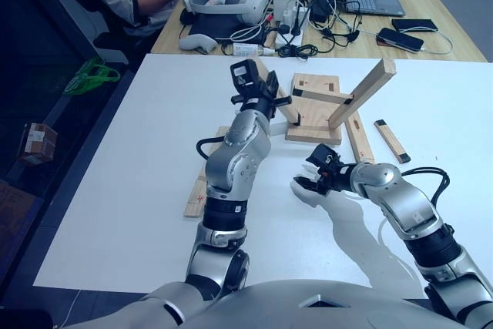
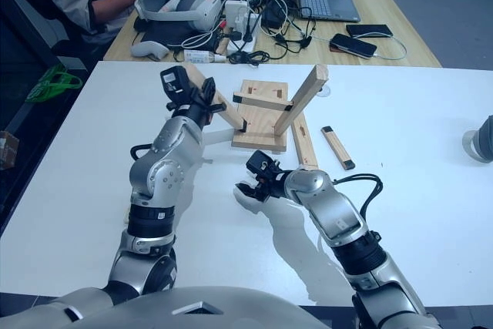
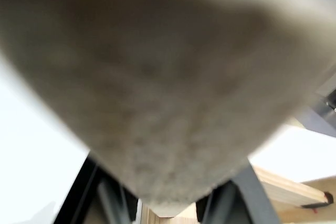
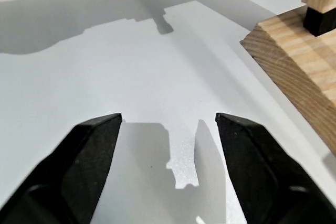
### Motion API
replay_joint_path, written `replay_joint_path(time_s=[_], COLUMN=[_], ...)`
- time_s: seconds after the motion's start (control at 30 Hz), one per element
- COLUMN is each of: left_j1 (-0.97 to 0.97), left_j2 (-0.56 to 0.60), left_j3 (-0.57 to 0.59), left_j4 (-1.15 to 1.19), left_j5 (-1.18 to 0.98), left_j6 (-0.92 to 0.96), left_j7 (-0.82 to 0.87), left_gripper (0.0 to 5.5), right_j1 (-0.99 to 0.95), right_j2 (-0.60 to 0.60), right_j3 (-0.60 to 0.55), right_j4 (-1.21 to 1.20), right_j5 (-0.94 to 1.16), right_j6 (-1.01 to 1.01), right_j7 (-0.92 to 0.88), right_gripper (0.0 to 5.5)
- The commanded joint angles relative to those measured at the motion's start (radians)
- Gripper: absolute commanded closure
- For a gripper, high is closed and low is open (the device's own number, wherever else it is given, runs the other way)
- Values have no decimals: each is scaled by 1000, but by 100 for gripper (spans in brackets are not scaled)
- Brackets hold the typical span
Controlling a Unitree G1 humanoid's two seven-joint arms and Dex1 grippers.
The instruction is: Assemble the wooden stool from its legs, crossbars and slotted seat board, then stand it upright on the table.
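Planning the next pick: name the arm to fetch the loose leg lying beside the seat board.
Right. The right gripper is open, empty, near the loose leg; the left gripper is shut on the slanted leg.

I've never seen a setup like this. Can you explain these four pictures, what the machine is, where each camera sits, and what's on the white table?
This is a humanoid robot with two arms, each ending in a two-fingered tool. The two wide pictures come from cameras in its head, looking down over the arms; the two close-ups come from its wrists. On the white table lies a pale oblong wooden seat board with a slanting wooden leg standing in it. The left tool grips a second pale wooden leg at the board's edge. The right tool hangs open and empty above the table. Loose wooden bars lie beside the board.
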Motion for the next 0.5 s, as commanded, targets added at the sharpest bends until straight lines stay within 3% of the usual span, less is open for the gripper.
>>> replay_joint_path(time_s=[0.03,0.37,0.5], left_j1=[50,-88,-177], left_j2=[-8,34,28], left_j3=[-79,-77,-27], left_j4=[28,125,220], left_j5=[46,107,87], left_j6=[89,159,198], left_j7=[-37,-165,-215], left_gripper=[448,448,448], right_j1=[-18,-26,-31], right_j2=[-20,-18,-18], right_j3=[6,14,17], right_j4=[-12,-4,2], right_j5=[-13,-28,-31], right_j6=[-5,-16,-21], right_j7=[4,11,12], right_gripper=[214,214,214])
